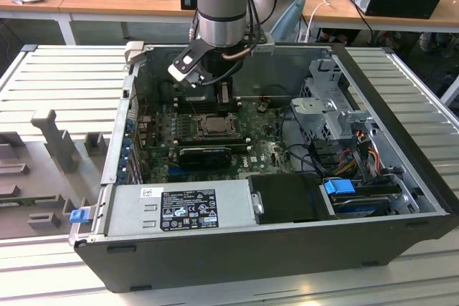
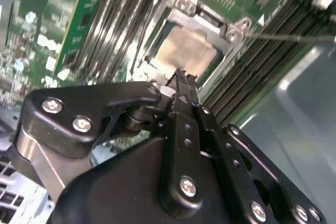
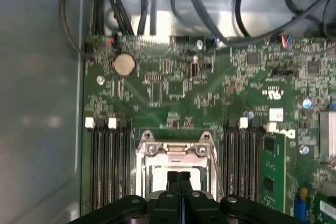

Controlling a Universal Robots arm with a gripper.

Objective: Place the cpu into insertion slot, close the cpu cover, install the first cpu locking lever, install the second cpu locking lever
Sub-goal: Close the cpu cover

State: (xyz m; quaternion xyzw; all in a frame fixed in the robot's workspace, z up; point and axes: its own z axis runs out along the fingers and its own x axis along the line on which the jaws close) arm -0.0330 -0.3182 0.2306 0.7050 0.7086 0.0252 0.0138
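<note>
The cpu (image 2: 185, 51) is a pale silver-beige square lying flat in the insertion slot (image 1: 214, 125) on the green board. The cpu cover (image 2: 181, 11), a metal frame with a cut-out centre, lies around it; in the first wrist view the cpu cover (image 3: 176, 149) looks flat over the socket. A thin metal locking lever (image 2: 294, 37) sticks out from one socket corner. My gripper (image 2: 181, 75) hovers just above the cpu's edge with its black fingers pressed together and nothing between them. In the first wrist view, the shut gripper (image 3: 178, 176) sits over the socket. In the exterior view, my gripper (image 1: 212, 98) reaches down into the case.
The open computer case (image 1: 401, 141) lies on a ribbed grey table (image 1: 64, 84). Black memory slots (image 3: 107, 161) flank the socket on both sides. A power supply (image 1: 186, 209), drive cage (image 1: 330, 105) and loose cables (image 1: 358, 155) fill the exterior view's right and front.
</note>
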